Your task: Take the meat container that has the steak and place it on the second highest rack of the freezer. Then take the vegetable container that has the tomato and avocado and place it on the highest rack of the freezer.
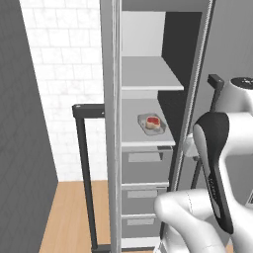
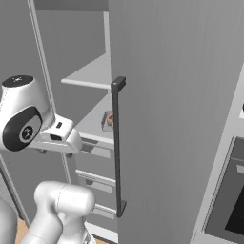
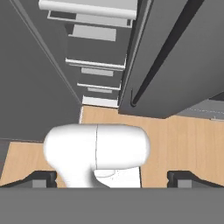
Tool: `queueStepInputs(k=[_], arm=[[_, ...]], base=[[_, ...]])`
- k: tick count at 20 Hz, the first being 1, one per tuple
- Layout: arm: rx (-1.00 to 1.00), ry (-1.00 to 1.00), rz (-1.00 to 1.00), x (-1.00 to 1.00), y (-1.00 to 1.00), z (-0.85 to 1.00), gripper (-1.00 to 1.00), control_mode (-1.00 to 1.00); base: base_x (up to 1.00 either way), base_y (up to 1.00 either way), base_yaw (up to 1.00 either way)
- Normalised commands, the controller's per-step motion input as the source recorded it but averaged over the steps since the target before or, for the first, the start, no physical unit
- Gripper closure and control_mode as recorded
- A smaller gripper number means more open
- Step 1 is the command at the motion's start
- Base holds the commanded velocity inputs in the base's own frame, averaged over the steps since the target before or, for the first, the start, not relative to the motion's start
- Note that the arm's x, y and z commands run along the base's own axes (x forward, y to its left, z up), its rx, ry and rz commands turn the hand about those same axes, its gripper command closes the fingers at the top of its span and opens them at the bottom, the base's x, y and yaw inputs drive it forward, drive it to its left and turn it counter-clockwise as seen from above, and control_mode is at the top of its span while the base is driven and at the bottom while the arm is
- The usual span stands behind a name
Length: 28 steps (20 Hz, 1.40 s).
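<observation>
**Steak container on the lower freezer shelf; gripper open and empty**

The steak [image 1: 152,120] lies in a shallow grey meat container [image 1: 151,124] that rests on the second highest rack [image 1: 141,136] of the freezer [image 1: 148,44]. The container sits toward the right front part of that shelf, near its front edge. In the right base view the container [image 2: 109,121] shows partly, at the shelf edge, with the rest hidden behind the edge of the open door [image 2: 176,119].

The highest rack [image 1: 148,74] is directly above, a flat pale panel with nothing visible on it. Directly below the lower shelf are the grey drawers [image 1: 143,170], stacked one under another.

The freezer door stands open to the right of the shelves. Its long dark vertical bar handle [image 2: 117,147] runs down the door edge in the right base view.

The gripper [image 3: 112,178] is outside the freezer, in front of the drawers and above the level of the lower shelf. The hand view looks down at the wooden floor [image 3: 183,144] and the bottom of the freezer. The two fingertips [image 3: 41,178] stand wide apart at the left and right of that view, with nothing between them. The gripper touches no object.
</observation>
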Motion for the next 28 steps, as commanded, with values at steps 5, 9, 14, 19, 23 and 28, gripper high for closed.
queueStepInputs(k=[5, 9, 14, 19, 23, 28], arm=[[0.0, 0.0, 0.0, -0.09, 0.0, 0.0, -1.0, 1.0], [0.0, 0.0, 0.0, 0.0, 0.0, 0.0, -1.0, 1.0], [0.0, 0.0, 0.0, 0.0, 0.0, 0.0, -1.0, 1.0], [0.0, 0.0, 0.0, 0.0, 0.0, 0.0, -1.0, 1.0], [0.0, 0.0, 0.0, 0.0, 0.0, 0.0, -1.0, 1.0], [0.0, 0.0, 0.0, 0.0, 0.0, 0.0, -1.0, 1.0]], base=[[-0.03, 0.0, 0.0], [-0.97, -0.18, -0.09], [-0.83, -0.7, -0.13], [0.0, -0.86, -0.43], [0.16, -1.0, -0.35], [0.33, -1.0, -0.21]])
